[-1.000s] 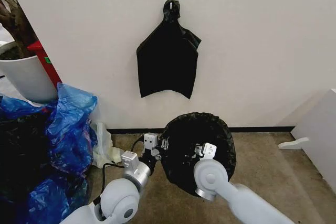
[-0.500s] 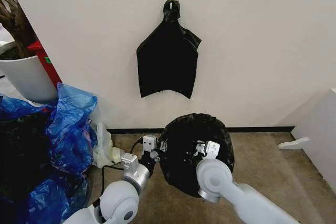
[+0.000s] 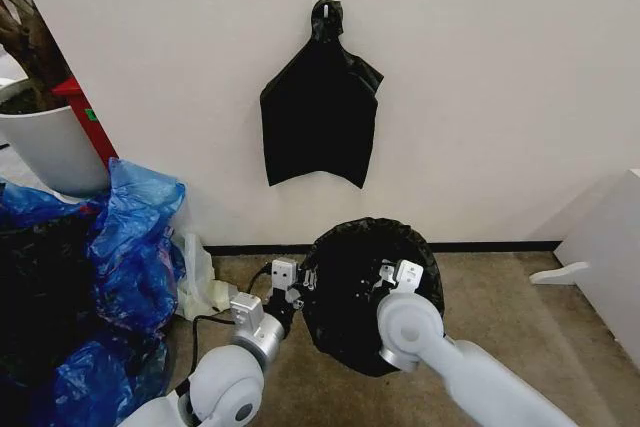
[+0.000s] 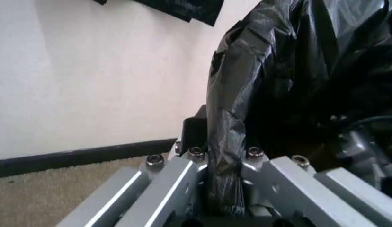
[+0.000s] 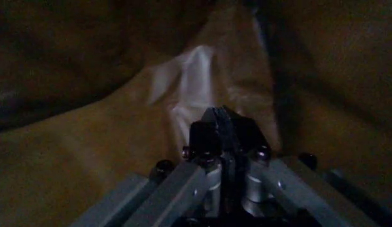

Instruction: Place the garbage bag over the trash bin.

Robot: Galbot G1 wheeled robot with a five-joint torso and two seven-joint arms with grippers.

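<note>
— Where's the bag [image 3: 365, 292]?
— Crinkly black, on the floor by the wall. Left hand [image 4: 224, 189] clamps a fold at its rim.
— Right hand [image 5: 222, 130]?
— Inside, pinched on thin film.

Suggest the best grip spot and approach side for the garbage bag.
Take the garbage bag at its rim fold on the robot's left side, coming in from outside. There the film bunches into a thin vertical pleat, easy to pinch. The left gripper already clamps it there; the right gripper is shut on film inside.
</note>
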